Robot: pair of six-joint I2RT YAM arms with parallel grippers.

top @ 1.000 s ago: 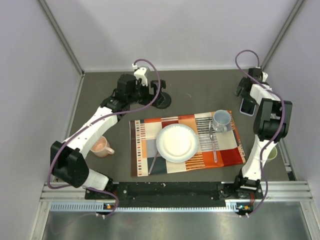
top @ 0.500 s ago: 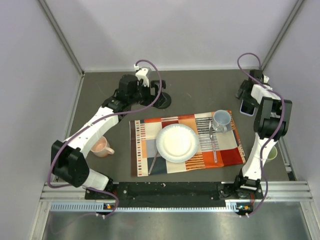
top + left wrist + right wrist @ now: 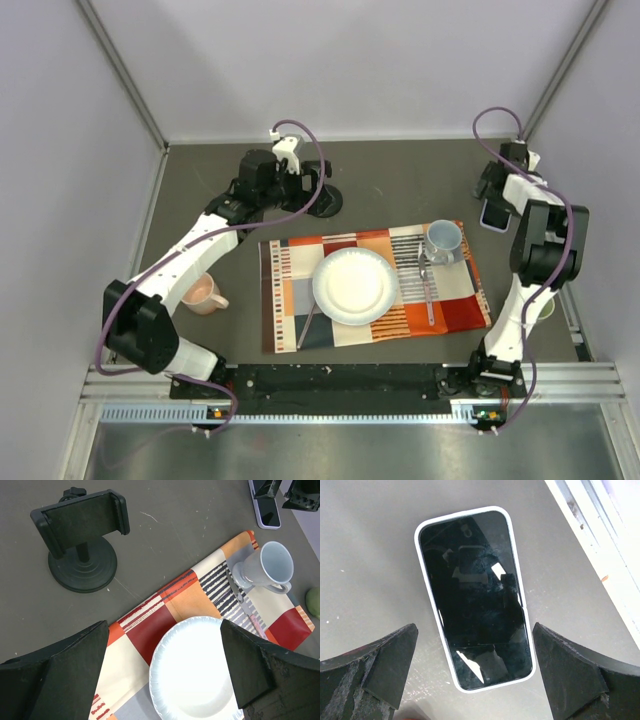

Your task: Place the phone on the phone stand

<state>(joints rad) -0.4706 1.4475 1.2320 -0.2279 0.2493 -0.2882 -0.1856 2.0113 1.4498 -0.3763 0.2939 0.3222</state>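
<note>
The phone (image 3: 472,597) lies flat on the dark table, screen up, with a pale edge; it is at the far right in the top view (image 3: 492,213) and also shows in the left wrist view (image 3: 267,517). My right gripper (image 3: 474,645) is open and hovers above it, one finger on either side of its near end, not touching. The black phone stand (image 3: 82,540) stands upright on its disc base at the far middle-left (image 3: 322,200), its cradle empty. My left gripper (image 3: 162,645) is open and empty, right by the stand.
A striped placemat (image 3: 290,300) holds a white plate (image 3: 352,285), a grey mug (image 3: 443,240) and cutlery (image 3: 428,290). A pink mug (image 3: 203,293) sits at the left and a green cup (image 3: 540,308) at the right. The enclosure walls are close beside the phone.
My right gripper has shifted slightly toward the near side over the phone. My left gripper has hardly moved. The phone and the stand have not moved.
</note>
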